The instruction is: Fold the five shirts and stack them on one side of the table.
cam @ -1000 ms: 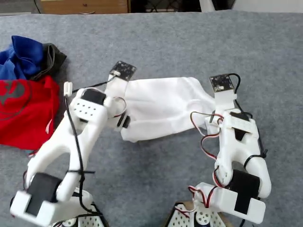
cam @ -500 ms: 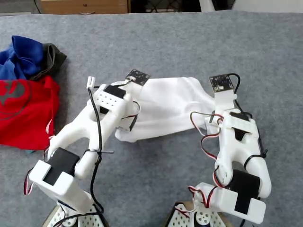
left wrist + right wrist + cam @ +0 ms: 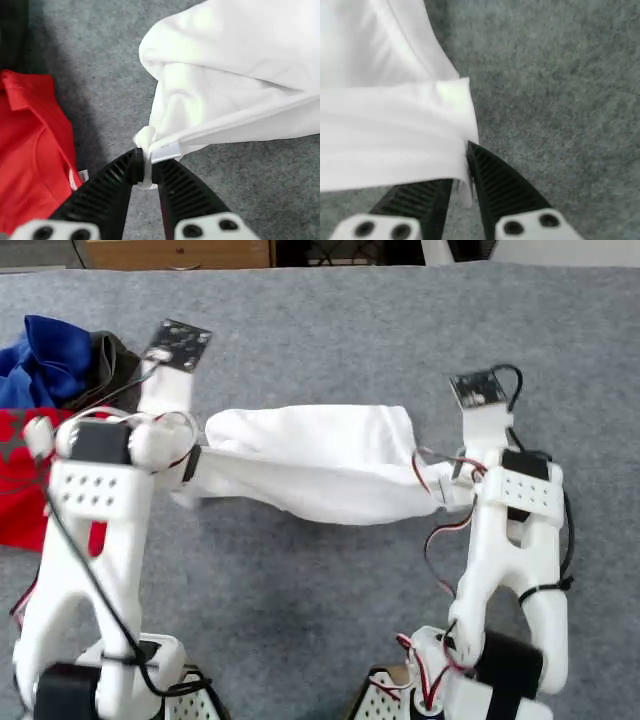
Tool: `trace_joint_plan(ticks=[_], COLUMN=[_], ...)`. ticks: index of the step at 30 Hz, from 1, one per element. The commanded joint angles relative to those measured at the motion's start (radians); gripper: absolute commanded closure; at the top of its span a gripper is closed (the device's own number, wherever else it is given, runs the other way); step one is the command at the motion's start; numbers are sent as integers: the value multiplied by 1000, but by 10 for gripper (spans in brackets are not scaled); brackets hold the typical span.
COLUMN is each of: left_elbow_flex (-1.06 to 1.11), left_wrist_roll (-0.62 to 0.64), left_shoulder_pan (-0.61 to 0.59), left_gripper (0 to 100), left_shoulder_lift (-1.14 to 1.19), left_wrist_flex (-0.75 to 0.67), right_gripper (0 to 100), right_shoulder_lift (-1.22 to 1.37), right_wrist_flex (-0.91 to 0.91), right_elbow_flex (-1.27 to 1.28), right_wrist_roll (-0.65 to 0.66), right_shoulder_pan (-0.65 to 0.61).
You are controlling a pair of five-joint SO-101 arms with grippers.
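A white shirt [image 3: 315, 462] hangs stretched between my two grippers over the middle of the grey table. My left gripper [image 3: 192, 462] is shut on its left end; the left wrist view has the black fingers [image 3: 120, 172] pinching a bunched hem of the white shirt [image 3: 235, 65]. My right gripper [image 3: 447, 485] is shut on the right end, and in the right wrist view the cloth [image 3: 385, 125] passes between its fingers [image 3: 492, 172]. A red shirt [image 3: 25, 470], a blue shirt [image 3: 40, 365] and a dark shirt [image 3: 112, 362] lie in a heap at the left edge.
The grey table [image 3: 330, 330] is bare at the back and on the right. The red shirt [image 3: 30, 150] lies close beside my left gripper. A wooden cabinet [image 3: 180, 252] stands behind the table's far edge.
My left gripper has swung to the left and pulled the shirt's end with it. The shirt has gone from a loose bunch to a taut span, lifted between both grippers.
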Motion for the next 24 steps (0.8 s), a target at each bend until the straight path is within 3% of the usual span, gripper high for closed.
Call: trace_joint_plan(ticks=[1, 4, 8, 15, 21, 24], left_elbow_flex=[-22, 41, 171, 337, 387, 380], left_wrist_roll=[-15, -21, -133, -242, -241, -245], left_shoulder_pan=[-51, -53, -53, -96, -99, -120], left_gripper=[973, 973, 973, 965, 754, 752], left_shoulder_lift=[-94, -95, -103, -106, -106, -106], left_wrist_flex=[25, 26, 25, 23, 28, 28], right_gripper=[985, 984, 984, 985, 985, 985], right_shoulder_lift=[-85, -93, -99, -99, -87, -42], right_wrist_flex=[95, 91, 98, 146, 64, 14], right_elbow_flex=[-117, -120, -120, -139, -130, -107], right_wrist_roll=[3, 3, 6, 160, 224, 295], right_shoulder_pan=[-15, -12, -9, -9, 81, 150])
